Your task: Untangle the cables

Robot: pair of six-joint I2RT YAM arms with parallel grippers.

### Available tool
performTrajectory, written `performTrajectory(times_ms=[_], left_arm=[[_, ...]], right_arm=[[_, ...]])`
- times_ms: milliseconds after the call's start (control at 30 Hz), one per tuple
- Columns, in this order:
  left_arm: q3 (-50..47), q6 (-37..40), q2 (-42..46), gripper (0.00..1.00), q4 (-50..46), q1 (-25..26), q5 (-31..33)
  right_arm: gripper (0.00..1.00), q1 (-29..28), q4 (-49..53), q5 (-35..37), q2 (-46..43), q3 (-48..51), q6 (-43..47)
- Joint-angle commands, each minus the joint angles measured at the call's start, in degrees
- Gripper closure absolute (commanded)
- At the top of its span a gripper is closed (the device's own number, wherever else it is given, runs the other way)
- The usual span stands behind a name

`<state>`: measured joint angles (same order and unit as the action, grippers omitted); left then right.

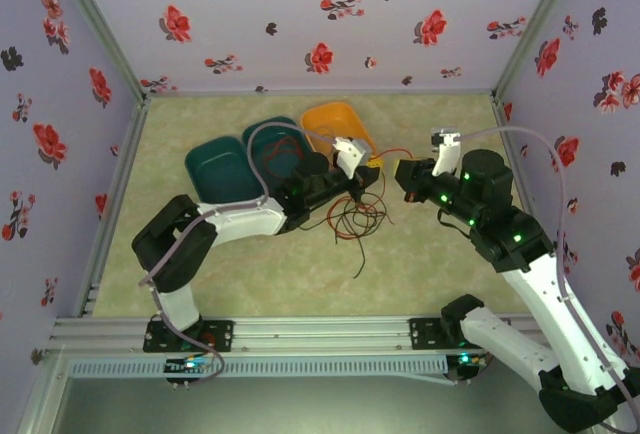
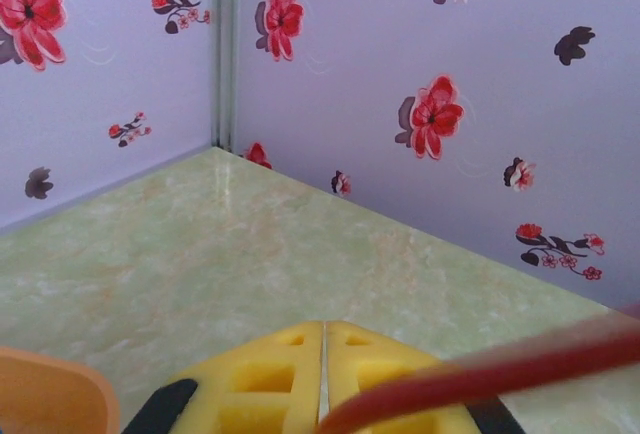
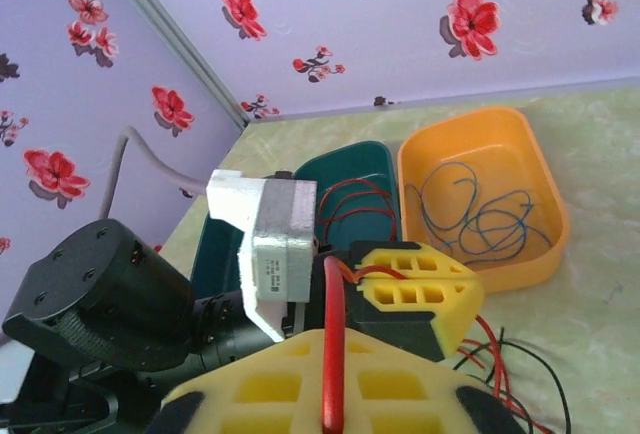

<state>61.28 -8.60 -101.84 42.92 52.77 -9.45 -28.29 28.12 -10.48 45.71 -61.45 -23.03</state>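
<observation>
Cables first: the thin red and black cables sat in a loose tangle on the pale green marbled bench, pretty much dead centre, just on the near side of the trays. One strand trailed off toward the near edge.

The left gripper was reaching in over the far side of the pile. From the right wrist camera, its yellow jaws were clenched tight on a red cable that looped out of them. The same cable showed as a blurry red streak across the left wrist view, just in front of the left gripper.

The right gripper sat just beside the left one, the two facing each other. That red cable ran straight down the slit between the right gripper's yellow jaws. They sat close on either side of it, but honestly I couldn't tell if they were pinching it or had let go.

Behind them, the rounded orange plastic tray held a few thin blue cables. The dark teal plastic tray beside it had another red strand in it, and a second teal tray sat further left.
</observation>
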Motion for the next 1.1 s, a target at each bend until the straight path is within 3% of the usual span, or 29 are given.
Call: performTrajectory(times_ms=[0, 200, 400, 533, 800, 1067], left_arm=[[-1.2, 0.8, 3.6, 1.0, 2.5, 0.3, 2.8], [-1.6, 2.4, 8.5, 1.0, -3.6, 0.2, 7.6], [-1.2, 1.7, 14.5, 1.0, -8.2, 0.2, 8.2], [-1.0, 1.5, 17.2, 1.0, -10.1, 0.2, 7.6], [-1.6, 1.5, 19.6, 1.0, -10.7, 0.2, 6.1], [-2.5, 1.7, 20.7, 1.0, -9.9, 0.2, 5.7]], right_arm=[[0.66, -0.3, 0.6, 4.0, -1.6, -0.3, 1.2], [0.41, -0.3, 3.1, 5.6, -2.3, -1.9, 2.8], [0.27, -0.3, 3.8, 10.2, -5.1, -2.6, 4.4], [0.22, -0.3, 2.9, 15.3, -7.1, -1.6, 3.2], [0.17, -0.3, 7.1, 32.7, -7.8, 0.7, -2.3], [0.16, 0.7, 13.6, 30.0, 2.5, -1.1, -6.9]])
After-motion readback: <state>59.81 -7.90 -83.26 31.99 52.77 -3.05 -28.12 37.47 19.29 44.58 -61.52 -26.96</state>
